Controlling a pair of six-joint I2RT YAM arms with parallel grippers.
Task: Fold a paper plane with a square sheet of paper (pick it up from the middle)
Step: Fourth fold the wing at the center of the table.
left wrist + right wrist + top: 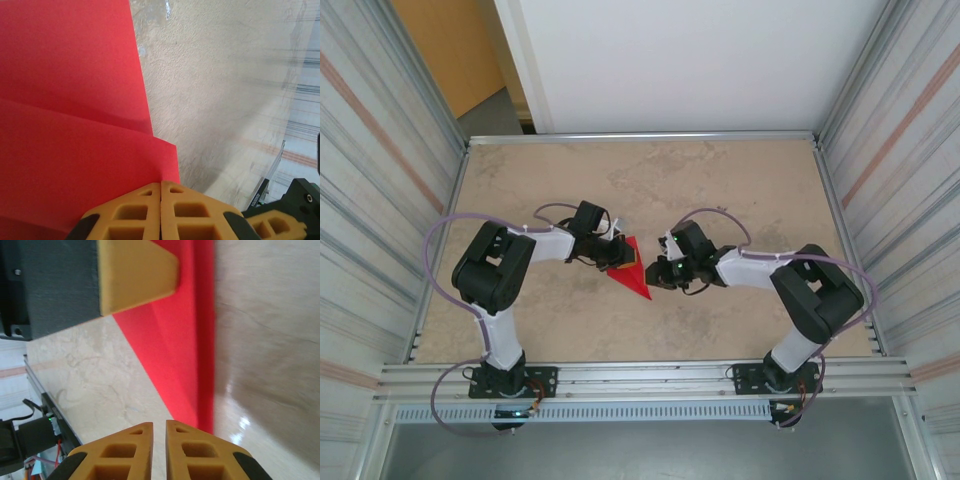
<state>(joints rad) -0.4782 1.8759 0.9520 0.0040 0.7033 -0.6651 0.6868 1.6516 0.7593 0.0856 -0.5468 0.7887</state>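
The red paper (632, 272) is seen folded into a pointed dart shape, lying about midway between the left and right edges of the worktop (720, 190), somewhat nearer the near edge, with its tip turned toward that edge. In the left wrist view, overlapping folded layers of the paper (75, 125) are shown with a straight crease between them. The left gripper (617, 252) is set at the paper's wide end; its fingers are pressed together (161, 184), with the tips at the paper's edge. Whether the paper is pinched between them cannot be told. The right gripper (660, 270) is placed just beside the paper's right edge (185, 340), its fingers almost together (159, 424), with nothing held.
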